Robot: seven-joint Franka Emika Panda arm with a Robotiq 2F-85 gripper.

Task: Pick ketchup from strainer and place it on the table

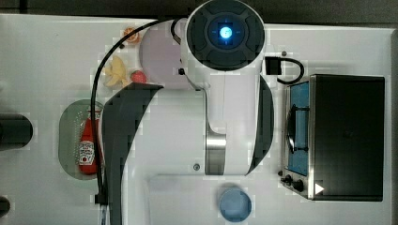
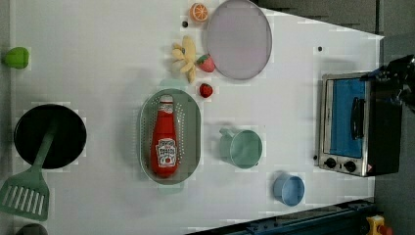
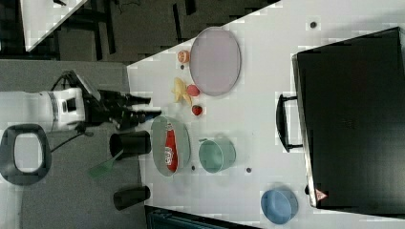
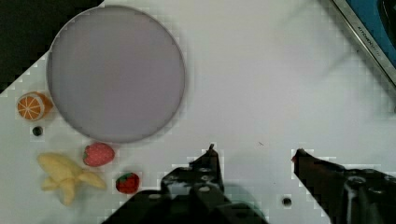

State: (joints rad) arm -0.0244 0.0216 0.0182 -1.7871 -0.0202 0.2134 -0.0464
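Gripper [image 4: 254, 151] spread wide, holding nothing, above bare table [image 4: 261, 70], ketchup [image 3: 170, 145] lying in strainer [image 3: 159, 134] — right view: bottle at 4 o'clock from the fingers, apart.

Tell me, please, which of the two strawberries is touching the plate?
The paler, pinkish strawberry sits against the plate's rim, beside the peeled banana. The darker red strawberry lies apart on the table, nearer the strainer.
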